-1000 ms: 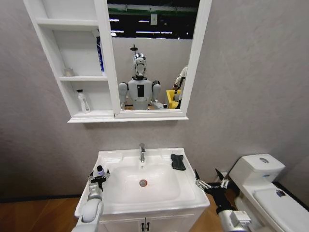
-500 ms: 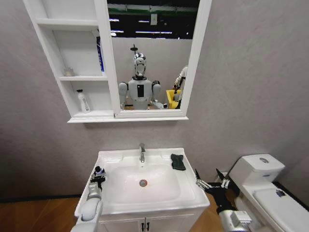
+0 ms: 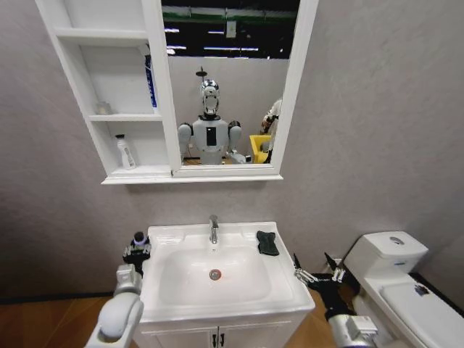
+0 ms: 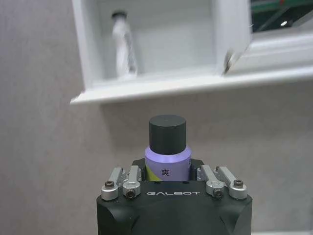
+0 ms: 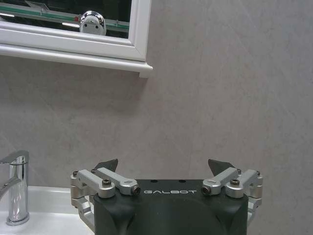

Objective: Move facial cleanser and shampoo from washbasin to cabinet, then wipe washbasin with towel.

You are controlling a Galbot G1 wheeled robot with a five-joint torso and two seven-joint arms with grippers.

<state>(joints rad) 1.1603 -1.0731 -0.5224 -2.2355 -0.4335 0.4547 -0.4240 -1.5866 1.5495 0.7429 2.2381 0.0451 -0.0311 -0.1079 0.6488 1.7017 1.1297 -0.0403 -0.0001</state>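
Note:
My left gripper (image 3: 137,247) is shut on a lilac bottle (image 4: 167,162) with a dark grey cap, held upright just off the left edge of the white washbasin (image 3: 284,288). I cannot tell whether this bottle is the shampoo or the facial cleanser. The cabinet (image 3: 85,65) hangs up on the wall at the left, and a white bottle (image 3: 125,152) stands in its lowest compartment, also seen as the white bottle (image 4: 122,49) in the left wrist view. The dark towel (image 3: 267,243) lies on the basin's right rim. My right gripper (image 3: 317,276) is open beside the basin's right edge, holding nothing.
A chrome faucet (image 3: 213,229) stands at the back of the basin, over the round drain (image 3: 215,274). The mirror (image 3: 228,80) adjoins the cabinet. A white toilet (image 3: 406,286) stands close to my right arm. A blue tube (image 3: 149,81) leans in the middle compartment.
My left gripper has lifted the lilac bottle off the basin's left rim and carried it leftwards and up, clear of the edge. The right arm and the towel have not moved.

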